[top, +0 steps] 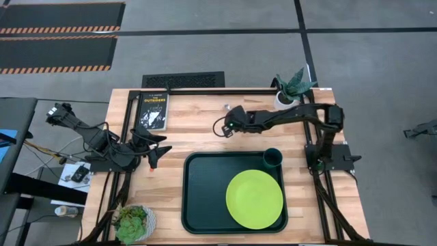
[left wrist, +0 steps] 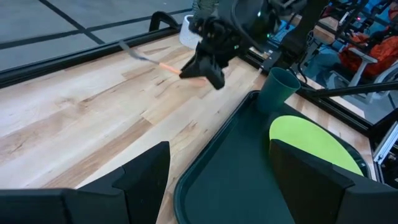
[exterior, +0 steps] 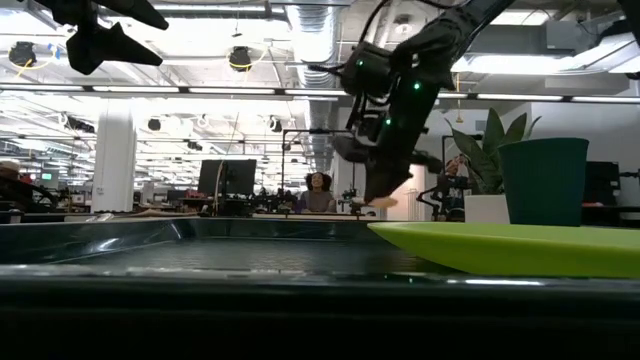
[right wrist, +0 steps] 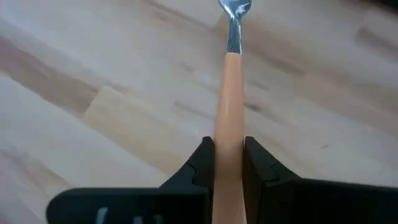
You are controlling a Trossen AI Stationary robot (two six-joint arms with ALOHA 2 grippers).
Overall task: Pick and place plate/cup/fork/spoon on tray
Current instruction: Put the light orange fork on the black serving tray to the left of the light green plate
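Observation:
The lime-green plate [top: 254, 199] lies in the right half of the dark green tray [top: 205, 191]. The teal cup [top: 272, 158] stands upright in the tray's far right corner. My right gripper [right wrist: 229, 163] is shut on the fork [right wrist: 229, 93], which has an orange handle and a silver end [top: 226, 107], over the bare wood beyond the tray's far rim. My left gripper [top: 158, 154] hangs open and empty left of the tray. My right gripper pinches the fork's orange handle [right wrist: 228, 134] between its two fingers [right wrist: 200, 163]. The handle runs along the fingers and out past their tips, silver end [right wrist: 235, 9] leading. The fingers slant downward in the low view [exterior: 385, 190]. I cannot tell whether the fork touches the wood.
A black book [top: 151, 109] lies at the table's far left. A white pot with a plant [top: 292, 89] stands at the far right, close to the right arm. Another potted plant [top: 133, 222] stands at the near left corner. Bare wood lies between the book and the fork.

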